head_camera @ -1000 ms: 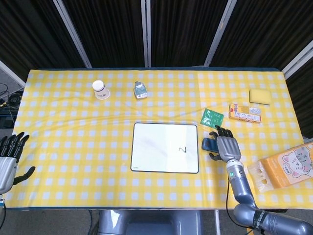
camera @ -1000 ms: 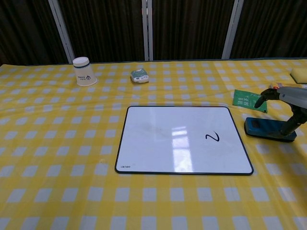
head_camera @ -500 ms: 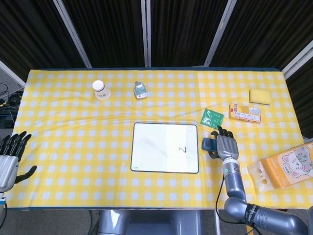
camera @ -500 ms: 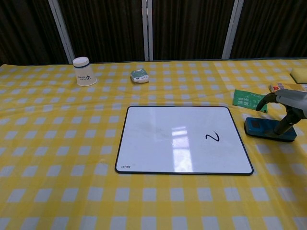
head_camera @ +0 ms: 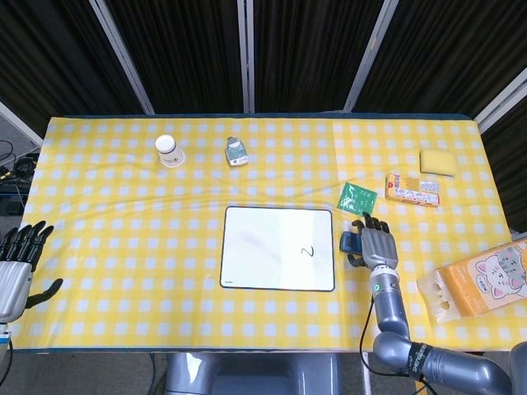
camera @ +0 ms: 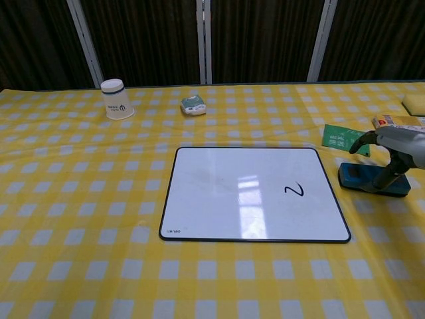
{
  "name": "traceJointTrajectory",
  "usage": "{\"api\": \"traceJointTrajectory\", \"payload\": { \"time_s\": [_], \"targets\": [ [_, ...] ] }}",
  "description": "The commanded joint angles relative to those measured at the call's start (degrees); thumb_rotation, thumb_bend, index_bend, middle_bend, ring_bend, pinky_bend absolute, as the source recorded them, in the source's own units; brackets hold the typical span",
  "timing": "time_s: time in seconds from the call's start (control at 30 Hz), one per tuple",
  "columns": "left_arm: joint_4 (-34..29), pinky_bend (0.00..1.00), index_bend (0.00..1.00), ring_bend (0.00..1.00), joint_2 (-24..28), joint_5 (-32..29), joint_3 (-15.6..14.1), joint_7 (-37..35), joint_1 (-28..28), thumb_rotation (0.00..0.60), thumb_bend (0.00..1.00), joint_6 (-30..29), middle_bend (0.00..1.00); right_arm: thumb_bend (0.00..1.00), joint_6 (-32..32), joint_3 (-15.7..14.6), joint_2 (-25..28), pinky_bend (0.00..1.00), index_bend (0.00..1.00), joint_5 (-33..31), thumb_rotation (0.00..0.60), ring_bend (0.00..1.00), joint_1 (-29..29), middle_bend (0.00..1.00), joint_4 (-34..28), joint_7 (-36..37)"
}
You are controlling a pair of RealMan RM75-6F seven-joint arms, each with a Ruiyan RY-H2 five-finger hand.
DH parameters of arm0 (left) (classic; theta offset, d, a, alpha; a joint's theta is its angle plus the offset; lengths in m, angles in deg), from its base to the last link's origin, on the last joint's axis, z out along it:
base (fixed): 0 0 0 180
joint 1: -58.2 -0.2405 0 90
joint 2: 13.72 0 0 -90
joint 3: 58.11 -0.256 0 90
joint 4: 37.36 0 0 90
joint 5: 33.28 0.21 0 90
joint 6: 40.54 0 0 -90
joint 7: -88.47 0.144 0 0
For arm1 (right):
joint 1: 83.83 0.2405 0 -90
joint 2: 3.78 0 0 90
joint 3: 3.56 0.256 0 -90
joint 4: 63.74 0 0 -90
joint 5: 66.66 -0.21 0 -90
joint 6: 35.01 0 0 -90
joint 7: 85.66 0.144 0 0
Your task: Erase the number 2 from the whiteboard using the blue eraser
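Note:
The whiteboard (head_camera: 263, 255) (camera: 232, 199) lies flat at the table's middle, with a black number 2 (head_camera: 308, 251) (camera: 293, 190) near its right edge. Just right of the board sits the blue eraser (head_camera: 349, 243) (camera: 362, 177). My right hand (head_camera: 377, 244) (camera: 398, 143) is above the eraser's right part with fingers spread; the thumb reaches down at the eraser's near side, and the fingers stand apart beyond its far side. It has no grip on the eraser. My left hand (head_camera: 16, 265) hangs off the table's left front corner, fingers apart and holding nothing.
A paper cup (head_camera: 170, 151) (camera: 117, 99) and a small green-white packet (head_camera: 236, 151) (camera: 193, 104) stand at the back. A green sachet (head_camera: 358, 197) (camera: 342, 139) lies behind the eraser. A snack box (head_camera: 413, 190), yellow sponge (head_camera: 438, 161) and cat-print bag (head_camera: 482, 280) occupy the right side.
My right hand has shifted a little leftward and come down over the eraser. The eraser, the board and my left hand have stayed where they were.

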Motion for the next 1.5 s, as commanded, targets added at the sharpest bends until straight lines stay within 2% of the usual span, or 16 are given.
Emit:
{"api": "traceJointTrajectory", "payload": {
  "time_s": [0.03,0.27,0.43,0.57,0.63,0.7,0.8,0.9,1.0,1.27,1.5],
  "targets": [
    [-0.01,0.0,0.01,0.0,0.05,0.0,-0.03,-0.09,0.02,0.6,0.25,0.05,0.0,0.23,0.55,-0.3,-0.68,0.0,0.23,0.55,0.6,0.0,-0.03,0.0,1.49,0.83],
    [-0.06,0.0,0.01,0.0,0.16,-0.19,-0.03,-0.59,0.17,0.6,0.25,0.39,0.0,0.23,1.24,-0.83,-1.85,0.0,0.29,2.13,0.6,0.0,-0.36,0.01,3.57,2.65],
    [-0.06,0.0,0.02,0.0,0.16,-0.1,-0.14,-0.75,0.14,0.6,0.25,0.33,0.0,0.25,0.98,-0.98,-2.63,0.0,0.35,3.22,0.6,0.0,-0.47,0.05,4.79,3.18],
    [-0.14,0.0,0.02,0.0,0.21,0.06,-0.21,-0.92,0.13,0.6,0.25,0.26,0.0,0.28,-0.22,-1.11,-3.79,0.08,0.48,5.22,0.6,0.01,-0.79,0.17,6.66,4.11],
    [-0.17,0.0,0.02,0.0,0.26,0.09,-0.2,-1.13,0.09,0.6,0.25,0.13,0.0,0.29,-1.33,-0.84,-4.47,0.19,0.57,7.17,0.6,0.1,-1.21,0.28,7.43,5.78],
    [-0.18,0.0,0.03,0.0,0.3,0.18,-0.19,-1.36,0.06,0.6,0.25,-0.01,0.0,0.3,-2.34,-0.56,-5.04,0.37,0.66,9.82,0.6,0.26,-1.87,0.43,7.93,8.45],
    [-0.18,0.0,0.03,0.0,0.36,0.28,-0.25,-1.62,-0.01,0.6,0.25,-0.15,0.0,0.32,-3.59,-0.31,-5.35,0.52,0.73,13.44,0.6,0.43,-2.6,0.55,8.23,11.44],
    [-0.17,0.0,0.04,0.0,0.34,0.39,-0.27,-1.89,-0.02,0.6,0.25,-0.24,0.0,0.34,-4.77,-0.24,-5.23,0.63,0.79,16.67,0.6,0.55,-3.12,0.63,7.57,13.26],
    [-0.12,0.0,0.04,0.0,0.28,0.49,-0.26,-1.99,-0.01,0.6,0.25,-0.33,0.0,0.35,-5.79,-0.01,-5.02,0.7,0.83,19.28,0.6,0.63,-3.57,0.69,6.12,14.76],
    [-0.16,0.0,0.05,0.0,0.1,0.72,-0.17,-1.92,-0.11,0.6,0.25,-0.86,0.0,0.35,-6.95,1.3,-5.94,0.72,0.85,23.17,0.6,0.65,-3.66,0.7,0.8,16.99],
    [0.17,0.0,0.05,0.0,-0.03,0.42,-0.04,-1.69,-0.06,0.6,0.25,-0.74,0.0,0.35,-6.87,2.56,-10.24,0.72,0.85,23.23,0.6,0.65,-2.42,0.71,0.69,16.75]
  ]
}}
